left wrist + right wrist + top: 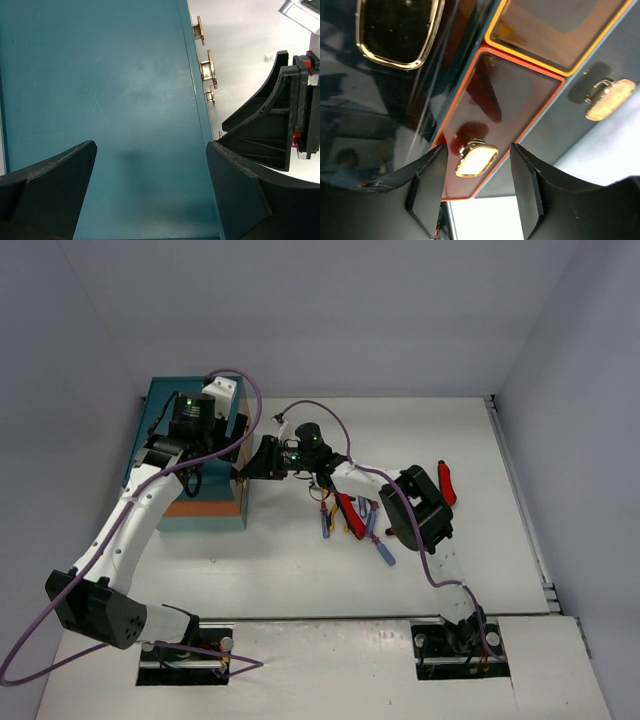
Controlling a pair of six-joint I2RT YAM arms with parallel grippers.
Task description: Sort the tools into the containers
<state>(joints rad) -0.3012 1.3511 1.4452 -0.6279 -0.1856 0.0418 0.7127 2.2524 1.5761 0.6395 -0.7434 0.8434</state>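
I am hovering my left gripper [150,150] over the flat teal top of the chest [205,521], its fingers [50,185] spread wide with nothing between them. I am reaching my right gripper [479,150] in at the chest's front face. There its two fingers are standing part open on either side of a brass knob [476,159], and I am seeing a little gap beside it, so they are not pinching it. That knob is sitting on a dark red drawer front [510,95] with an orange border, and a second knob [610,97] is showing on the teal panel beside it. Past the edge of the top, my left wrist camera is showing three more knobs [207,66] in a row. The tools [350,515] are lying in a loose cluster on the white table [300,580] to the right of the chest, under my right forearm, with blue and red handles mixed. One red-handled tool [446,483] is lying apart, further right.
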